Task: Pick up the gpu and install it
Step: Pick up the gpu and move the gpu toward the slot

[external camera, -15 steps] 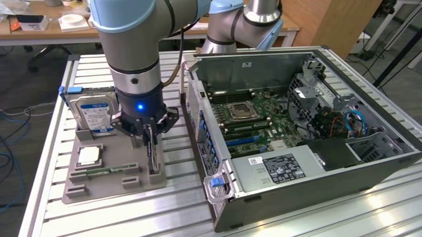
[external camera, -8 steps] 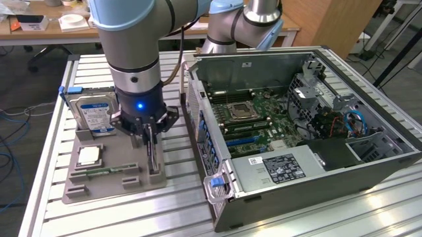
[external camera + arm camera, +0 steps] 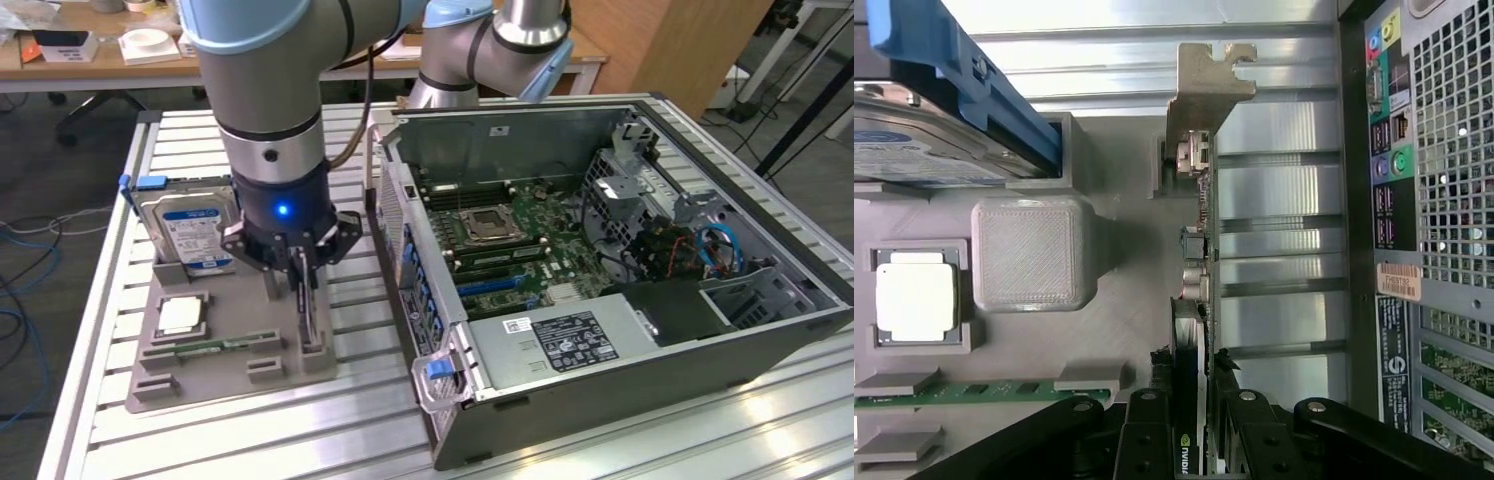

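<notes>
Gripper (image 3: 304, 268) tight on gpu (image 3: 1197, 262), vert. in tray (image 3: 200, 378)

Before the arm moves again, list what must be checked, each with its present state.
1. Jaws closed on both faces of the gpu: ok.
2. gpu upright, not tilted: ok.
3. gpu free of the grey tray: not ok, its bracket end sits in the tray's slot.
4. Hard drive apart from the jaws: ok.
5. Computer case open: ok.
6. Free slot on the motherboard: ok.
</notes>
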